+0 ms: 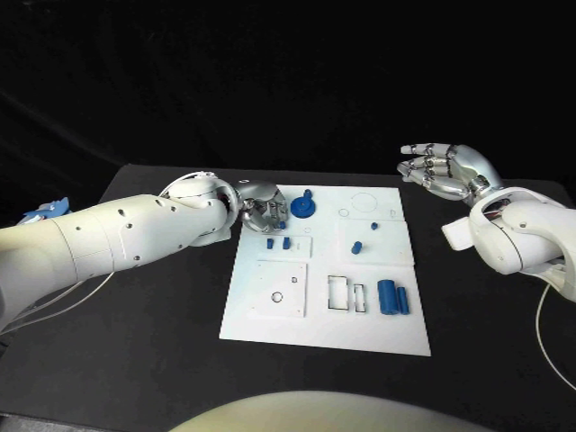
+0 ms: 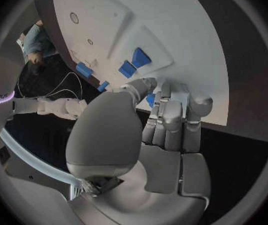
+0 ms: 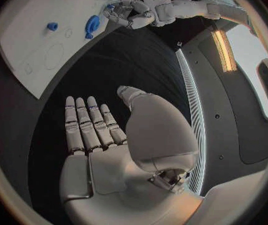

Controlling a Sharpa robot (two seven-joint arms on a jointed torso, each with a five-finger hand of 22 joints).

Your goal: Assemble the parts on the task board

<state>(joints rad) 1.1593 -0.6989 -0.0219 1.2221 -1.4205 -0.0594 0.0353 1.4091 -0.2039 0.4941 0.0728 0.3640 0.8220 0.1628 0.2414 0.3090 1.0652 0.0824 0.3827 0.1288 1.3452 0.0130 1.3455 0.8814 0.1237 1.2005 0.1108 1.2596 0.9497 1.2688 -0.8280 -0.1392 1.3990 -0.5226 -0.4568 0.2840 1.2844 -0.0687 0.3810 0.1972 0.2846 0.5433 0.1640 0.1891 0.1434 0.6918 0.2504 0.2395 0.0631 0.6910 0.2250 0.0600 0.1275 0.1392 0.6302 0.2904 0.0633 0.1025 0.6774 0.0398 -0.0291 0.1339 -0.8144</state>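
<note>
The white task board (image 1: 327,315) lies mid-table. My left hand (image 1: 261,205) is at its far left corner, fingers curled, and pinches a small blue part (image 2: 149,99) between thumb and fingers; most of the part is hidden. Just right of that hand a round blue part (image 1: 304,207) sits on the board. Two small blue pieces (image 1: 279,242) lie below the hand, and two more (image 1: 355,247) lie nearer the middle. A pair of blue cylinders (image 1: 392,297) lies near the board's right edge. My right hand (image 1: 446,171) is raised beyond the far right corner, fingers (image 3: 87,125) apart, holding nothing.
The board has rectangular cut-outs (image 1: 344,294) beside the cylinders, a square plate with a small hole (image 1: 278,295) at near left, and a faint circle outline (image 1: 364,200) at far right. Black table (image 1: 146,342) surrounds the board. A cable (image 1: 548,342) hangs by my right arm.
</note>
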